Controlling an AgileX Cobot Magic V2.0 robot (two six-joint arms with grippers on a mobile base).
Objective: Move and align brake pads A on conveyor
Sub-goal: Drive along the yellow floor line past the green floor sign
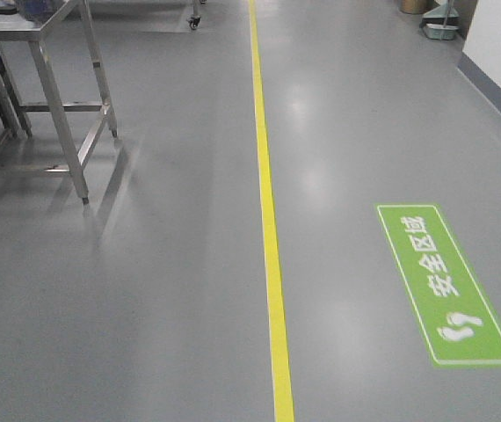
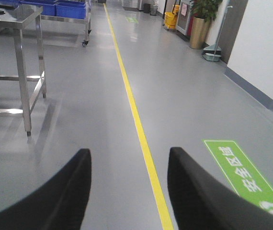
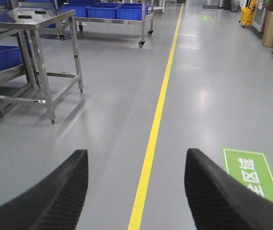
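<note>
Brake pads A [image 3: 24, 16] on steel table [image 3: 55, 15]

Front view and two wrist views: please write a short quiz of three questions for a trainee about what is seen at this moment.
1. True or false: the left end effector and the right end effector are both open and hold nothing.
2. Multiple choice: in the front view, where does the green floor sign lie relative to the yellow floor line? A) to its left B) to its right C) across it
3. Fill in: the bins in the right wrist view are ____ in colour.

Key: 1 true; 2 B; 3 blue.
</note>
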